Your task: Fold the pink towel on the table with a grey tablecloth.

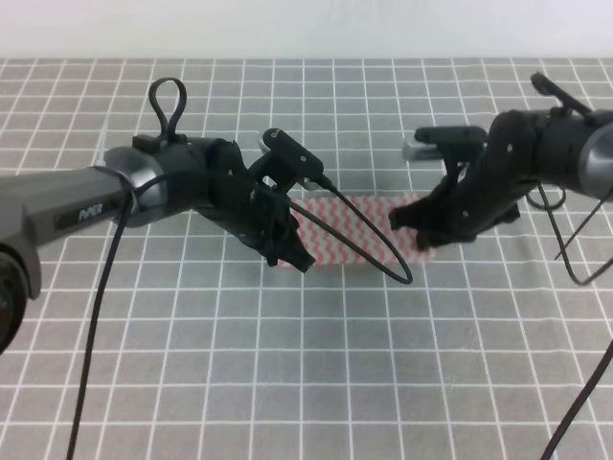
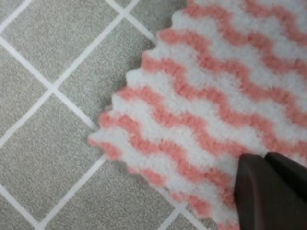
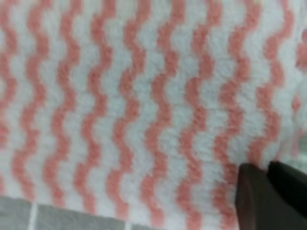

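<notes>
The pink towel (image 1: 350, 230) lies flat on the table with a grey tablecloth (image 1: 287, 364), a strip of pink-and-white zigzag stripes between my two grippers. My left gripper (image 1: 287, 251) is low at the towel's left end. In the left wrist view its dark fingertips (image 2: 249, 191) are closed together at the edge of the towel (image 2: 201, 96), next to a scalloped corner. My right gripper (image 1: 410, 225) is low at the towel's right end. In the right wrist view its dark fingertips (image 3: 252, 191) are closed together on the towel (image 3: 144, 96), which fills the frame.
A black cable (image 1: 364, 251) from the left arm loops across the towel's front. More cables (image 1: 575, 259) hang by the right arm. The grid cloth runs to a white wall (image 1: 306, 29) at the back.
</notes>
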You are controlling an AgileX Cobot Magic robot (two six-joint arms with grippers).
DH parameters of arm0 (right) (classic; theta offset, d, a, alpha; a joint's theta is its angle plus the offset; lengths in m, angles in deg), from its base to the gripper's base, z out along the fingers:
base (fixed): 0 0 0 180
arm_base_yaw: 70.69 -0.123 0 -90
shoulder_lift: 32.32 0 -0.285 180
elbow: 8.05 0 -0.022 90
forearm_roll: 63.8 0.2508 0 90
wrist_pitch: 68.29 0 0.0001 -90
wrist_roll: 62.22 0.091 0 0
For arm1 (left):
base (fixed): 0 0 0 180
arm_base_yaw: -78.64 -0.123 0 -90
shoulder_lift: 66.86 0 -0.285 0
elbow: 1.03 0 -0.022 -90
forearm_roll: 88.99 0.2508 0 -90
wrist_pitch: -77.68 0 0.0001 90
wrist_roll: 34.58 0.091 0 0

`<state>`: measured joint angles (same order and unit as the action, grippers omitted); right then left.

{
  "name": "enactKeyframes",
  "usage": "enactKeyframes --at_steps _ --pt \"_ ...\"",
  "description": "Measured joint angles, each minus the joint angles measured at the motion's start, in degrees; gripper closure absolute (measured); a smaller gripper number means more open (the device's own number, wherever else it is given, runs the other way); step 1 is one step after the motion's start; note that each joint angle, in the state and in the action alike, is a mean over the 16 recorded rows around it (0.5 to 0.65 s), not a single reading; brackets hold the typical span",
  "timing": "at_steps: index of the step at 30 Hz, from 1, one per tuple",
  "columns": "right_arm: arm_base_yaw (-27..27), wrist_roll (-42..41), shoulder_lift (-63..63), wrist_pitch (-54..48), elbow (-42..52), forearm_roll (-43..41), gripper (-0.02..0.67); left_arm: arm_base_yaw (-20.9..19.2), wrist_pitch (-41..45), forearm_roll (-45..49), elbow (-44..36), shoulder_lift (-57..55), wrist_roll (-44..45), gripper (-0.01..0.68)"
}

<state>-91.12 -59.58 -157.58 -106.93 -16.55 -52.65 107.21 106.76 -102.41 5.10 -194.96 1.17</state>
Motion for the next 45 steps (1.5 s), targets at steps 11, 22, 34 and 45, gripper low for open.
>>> enactKeyframes --at_steps 11,22,34,45 --pt "-0.01 -7.41 2.01 -2.35 -4.26 6.81 0.662 0.0 0.46 0.67 -0.06 0.02 0.04 0.672" --pt "-0.04 -17.09 2.5 -3.79 -5.67 17.2 0.664 -0.35 -0.1 0.95 -0.01 2.69 -0.02 0.672" --pt "-2.04 -20.37 2.34 -3.57 -5.69 18.24 0.664 -3.29 -0.46 0.8 -0.15 10.2 -0.53 0.672" --pt "-5.75 -22.33 0.72 -0.95 -5.98 20.3 0.664 -4.6 -0.65 -0.06 -0.15 12.33 -0.89 0.672"
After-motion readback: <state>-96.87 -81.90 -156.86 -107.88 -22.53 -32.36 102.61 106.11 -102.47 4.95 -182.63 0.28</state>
